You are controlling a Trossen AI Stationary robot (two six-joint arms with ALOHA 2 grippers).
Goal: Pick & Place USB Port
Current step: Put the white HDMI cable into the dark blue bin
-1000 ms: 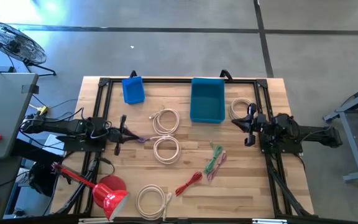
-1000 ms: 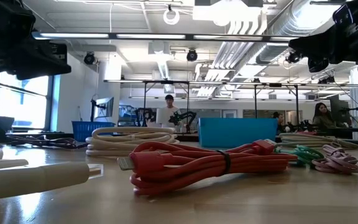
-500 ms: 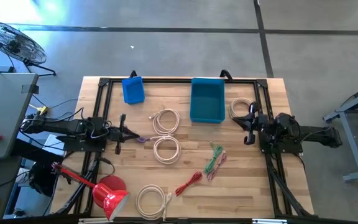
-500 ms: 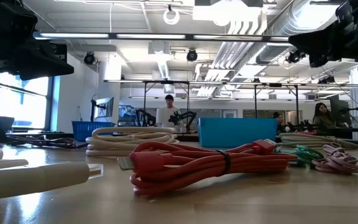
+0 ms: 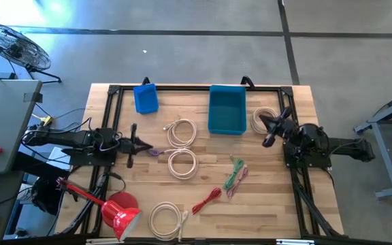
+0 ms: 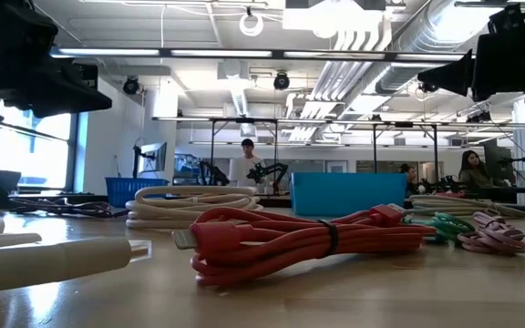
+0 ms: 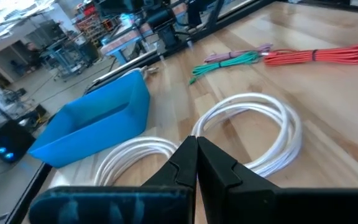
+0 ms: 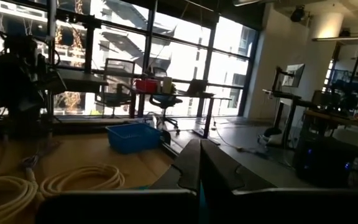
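Observation:
Several bundled USB cables lie flat on the wooden table: white coils (image 5: 181, 131) (image 5: 182, 163) (image 5: 165, 219) (image 5: 263, 118), a red bundle (image 5: 206, 199), a green one (image 5: 235, 173), a pink one (image 5: 237, 184) and a small purple one (image 5: 156, 152). A large blue bin (image 5: 226, 109) and a small blue bin (image 5: 145, 99) stand at the far edge. My left gripper (image 5: 141, 144) is shut and raised over the table's left side, with the purple cable just past its fingertips; no touch shows. My right gripper (image 5: 269, 131) is shut and raised at the right, beside the far right white coil.
A red cone-shaped lamp (image 5: 119, 211) lies at the near left corner. A black frame (image 5: 182, 88) runs along the table's edges. In the low view a white cable's plug lies nearest. People stand and sit in the room behind the table (image 6: 247, 162).
My right gripper has rolled about its wrist, so it now stands slantwise, and has shifted a little toward the table's far edge. It has stayed shut.

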